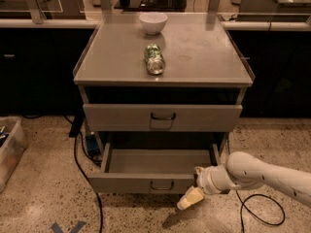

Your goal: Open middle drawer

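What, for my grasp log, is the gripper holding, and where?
Nothing visible: the gripper sits low by the middle drawer front, right of its handle.

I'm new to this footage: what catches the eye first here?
The middle drawer stands pulled out, with the claw low by the right end of its front. On the cabinet top a green can lies on its side, a white bowl behind it.

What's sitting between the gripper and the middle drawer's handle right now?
In the camera view, only a bare stretch of grey drawer front separates the gripper from the handle of the pulled-out middle drawer. The gripper is low, to the handle's right.
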`<state>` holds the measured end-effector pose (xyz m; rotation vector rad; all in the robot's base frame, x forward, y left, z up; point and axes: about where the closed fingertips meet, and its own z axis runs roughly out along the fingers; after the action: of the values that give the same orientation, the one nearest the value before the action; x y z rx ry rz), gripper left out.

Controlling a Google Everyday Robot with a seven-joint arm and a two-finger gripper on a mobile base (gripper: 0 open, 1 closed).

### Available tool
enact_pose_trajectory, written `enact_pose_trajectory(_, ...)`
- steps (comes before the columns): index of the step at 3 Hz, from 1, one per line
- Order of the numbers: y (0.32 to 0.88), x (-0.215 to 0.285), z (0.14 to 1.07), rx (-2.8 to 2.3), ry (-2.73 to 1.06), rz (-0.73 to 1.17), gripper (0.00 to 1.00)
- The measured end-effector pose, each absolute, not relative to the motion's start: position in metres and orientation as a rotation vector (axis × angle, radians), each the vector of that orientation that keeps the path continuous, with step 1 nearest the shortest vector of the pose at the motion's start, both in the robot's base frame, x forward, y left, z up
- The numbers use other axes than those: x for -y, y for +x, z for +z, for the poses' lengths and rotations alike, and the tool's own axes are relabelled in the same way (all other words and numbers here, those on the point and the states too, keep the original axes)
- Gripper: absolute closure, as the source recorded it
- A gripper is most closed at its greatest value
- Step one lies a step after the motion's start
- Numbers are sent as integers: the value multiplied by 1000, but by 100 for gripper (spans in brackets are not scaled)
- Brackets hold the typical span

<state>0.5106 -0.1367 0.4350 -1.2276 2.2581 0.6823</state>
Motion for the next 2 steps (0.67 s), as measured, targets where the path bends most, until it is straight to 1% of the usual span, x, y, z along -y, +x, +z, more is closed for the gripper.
enact_pose_trajectory(1, 499, 133, 432, -2226, -1231, 762, 0)
enact_pose_trajectory(2, 498, 133, 436, -2226, -1231, 763, 0)
